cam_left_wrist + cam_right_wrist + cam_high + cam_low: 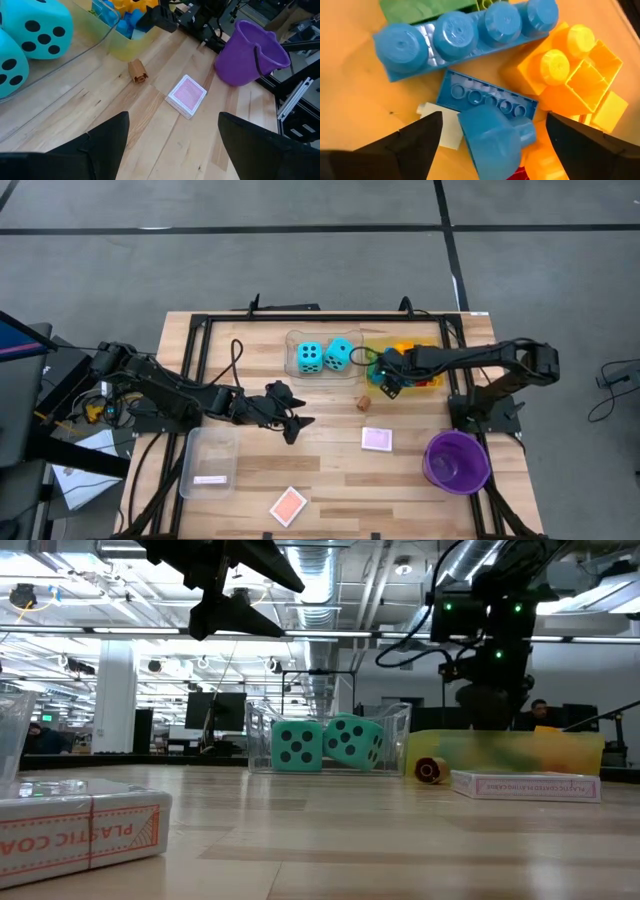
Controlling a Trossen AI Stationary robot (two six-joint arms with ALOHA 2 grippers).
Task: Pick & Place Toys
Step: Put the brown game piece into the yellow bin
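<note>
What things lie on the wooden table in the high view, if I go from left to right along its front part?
Clear rectangular plastic tray → orange boxed deck of cards → pink boxed deck of cards → purple round plastic bucket.

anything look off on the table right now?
One stray: a small brown cylinder lies on its side on the bare wood beside the yellow tray, outside any container. The dice sit in their clear tray and the bricks are piled in the yellow one. No spill or damage shows.
</note>
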